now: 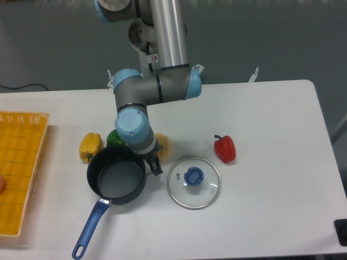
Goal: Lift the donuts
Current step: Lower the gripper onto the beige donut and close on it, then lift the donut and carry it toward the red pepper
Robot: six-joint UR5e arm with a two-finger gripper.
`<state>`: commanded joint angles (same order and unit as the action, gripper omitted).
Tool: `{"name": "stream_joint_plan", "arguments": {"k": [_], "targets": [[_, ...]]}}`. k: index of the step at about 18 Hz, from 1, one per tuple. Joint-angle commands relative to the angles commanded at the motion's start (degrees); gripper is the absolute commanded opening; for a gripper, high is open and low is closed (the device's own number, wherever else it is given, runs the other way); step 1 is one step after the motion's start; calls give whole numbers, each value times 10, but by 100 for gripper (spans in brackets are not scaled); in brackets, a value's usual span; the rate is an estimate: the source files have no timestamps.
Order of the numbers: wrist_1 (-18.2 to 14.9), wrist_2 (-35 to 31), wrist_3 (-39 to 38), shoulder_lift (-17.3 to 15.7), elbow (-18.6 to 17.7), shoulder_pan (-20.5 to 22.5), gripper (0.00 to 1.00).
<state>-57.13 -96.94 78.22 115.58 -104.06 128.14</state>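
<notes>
White table (271, 124) carries pot (116, 174), glass lid (193, 182), three peppers (yellow, green, red (225, 148)), donut (162, 145), basket (20, 168).

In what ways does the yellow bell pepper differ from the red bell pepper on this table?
The yellow bell pepper is yellow; the red bell pepper is red with a dark stem showing at its top left. The yellow one lies left of the black saucepan, close to its rim and beside a green pepper; the red one lies alone, right of the glass lid. Both rest on the white table and look similar in size.
</notes>
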Motion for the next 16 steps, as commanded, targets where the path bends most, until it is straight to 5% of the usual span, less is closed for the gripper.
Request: {"name": "stream_joint_plan", "arguments": {"k": [7, 13, 16], "targets": [[-3, -1, -1, -1, 0, -1, 34], [-8, -1, 3, -18, 9, 6, 31], [-46, -1, 8, -38, 25, 25, 31]]}}
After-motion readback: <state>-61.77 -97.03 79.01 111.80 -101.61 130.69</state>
